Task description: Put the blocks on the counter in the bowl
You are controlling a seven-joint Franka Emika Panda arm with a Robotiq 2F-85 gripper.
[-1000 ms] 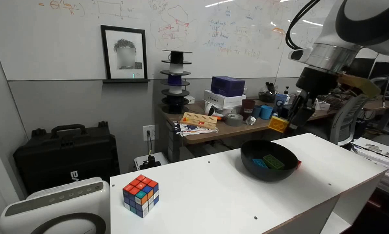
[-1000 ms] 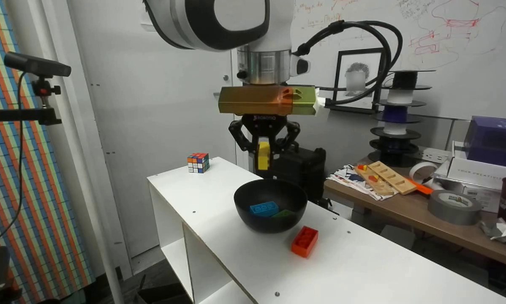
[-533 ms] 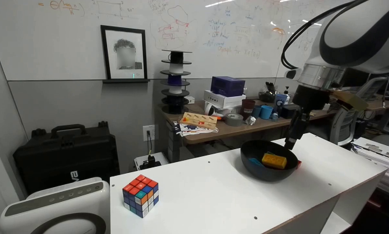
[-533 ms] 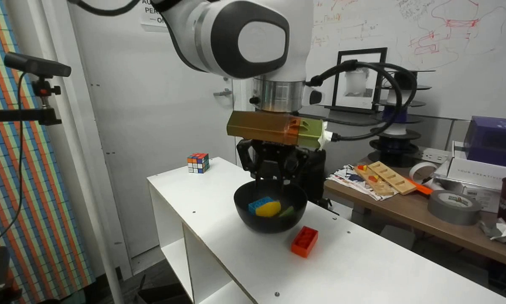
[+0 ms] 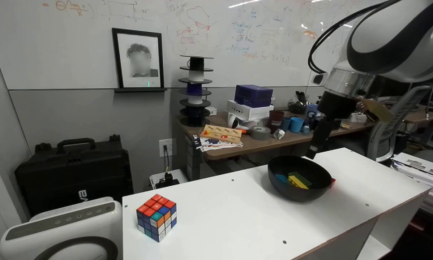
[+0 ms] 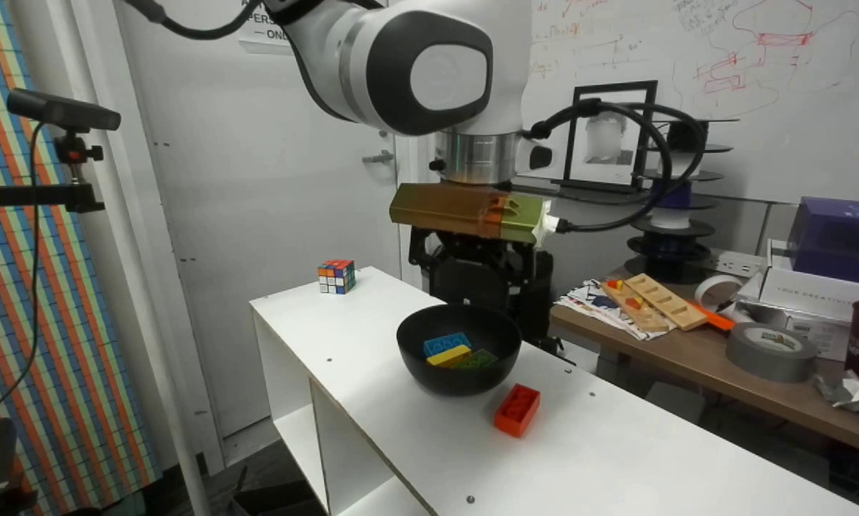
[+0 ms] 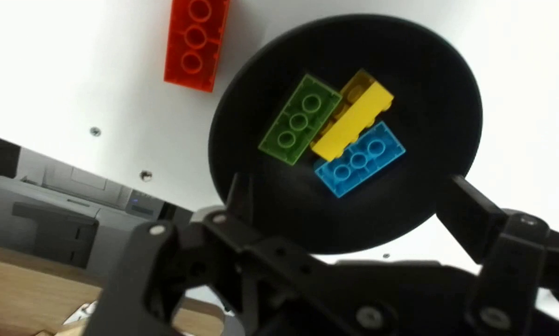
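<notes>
The black bowl [image 6: 459,383] stands on the white counter [image 6: 616,459]. Inside it lie a green block [image 7: 299,122], a yellow block [image 7: 354,123] turned on its side, and a blue block [image 7: 361,161]; yellow sits between the other two. Outside the bowl, close by its wall, a red block [image 6: 518,410] rests on the counter, hollow side up; the wrist view shows part of this red block [image 7: 194,44] too. My gripper [image 7: 349,189] hangs above the bowl, its fingers wide apart and nothing between them. In an exterior view its fingertips [image 5: 312,153] appear over the bowl's far rim.
A puzzle cube [image 5: 157,217] sits at the counter's far end, also seen in both exterior views. Beside the counter is a wooden desk [image 6: 695,373] with tape [image 6: 772,351], boxes and cups. A black case [image 5: 75,169] stands by the wall.
A second ago my gripper was shut on the yellow block over the bowl. It came lower and opened, and the block dropped in among the others. The gripper then shifted slightly and rose a little.
</notes>
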